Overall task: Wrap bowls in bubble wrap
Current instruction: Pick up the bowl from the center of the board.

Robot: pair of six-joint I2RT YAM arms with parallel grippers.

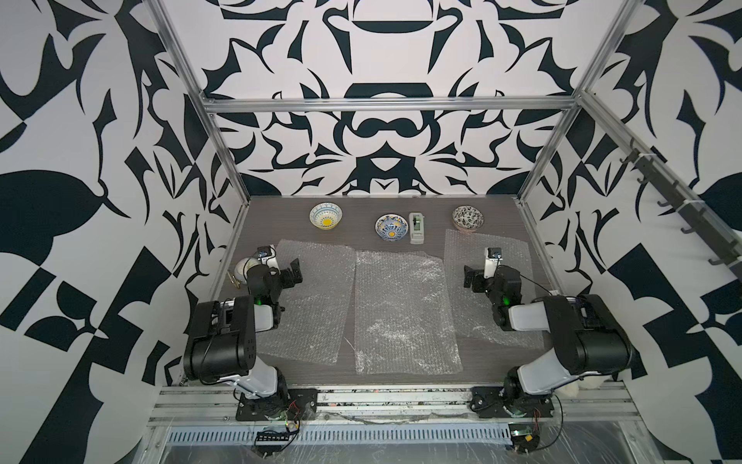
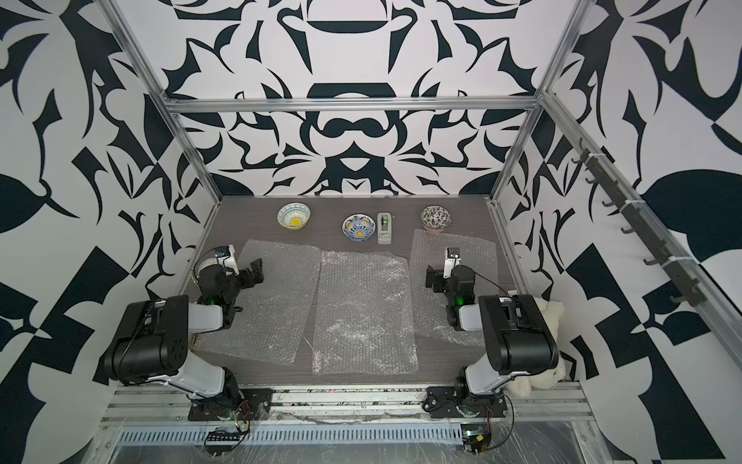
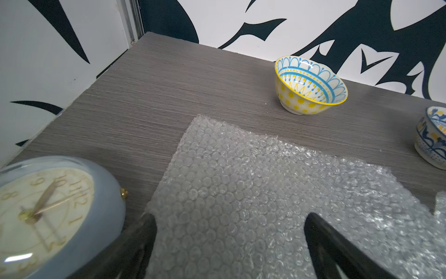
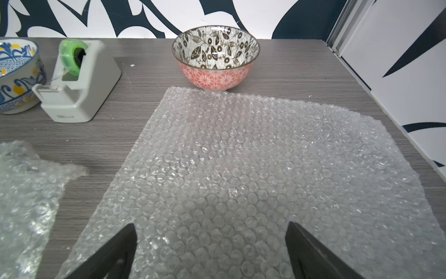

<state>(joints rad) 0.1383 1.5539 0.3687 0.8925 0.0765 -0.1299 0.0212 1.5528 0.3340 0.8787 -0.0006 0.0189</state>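
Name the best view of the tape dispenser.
Right wrist: the tape dispenser is close, its green roll clear. Both top views show it small beside the blue-and-yellow bowl. Left wrist view lacks it.

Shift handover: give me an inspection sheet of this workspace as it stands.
Surface: grey wood-grain tabletop, no spills seen.
Job's things: white bowl with yellow centre, blue-and-yellow patterned bowl and black-and-white floral bowl stand upright, unwrapped, near the far edge; three clear bubble wrap sheets lie flat: left sheet, middle sheet, right sheet.
Clutter: white tape dispenser beside the patterned bowl; pale blue round clock by the left arm.
Grippers: left gripper and right gripper open, empty, each over a sheet.
Cables: black cable on the right arm; loose wires at the arm bases.
Surroundings: black-and-white patterned walls, aluminium frame, white plush toy by the right arm.
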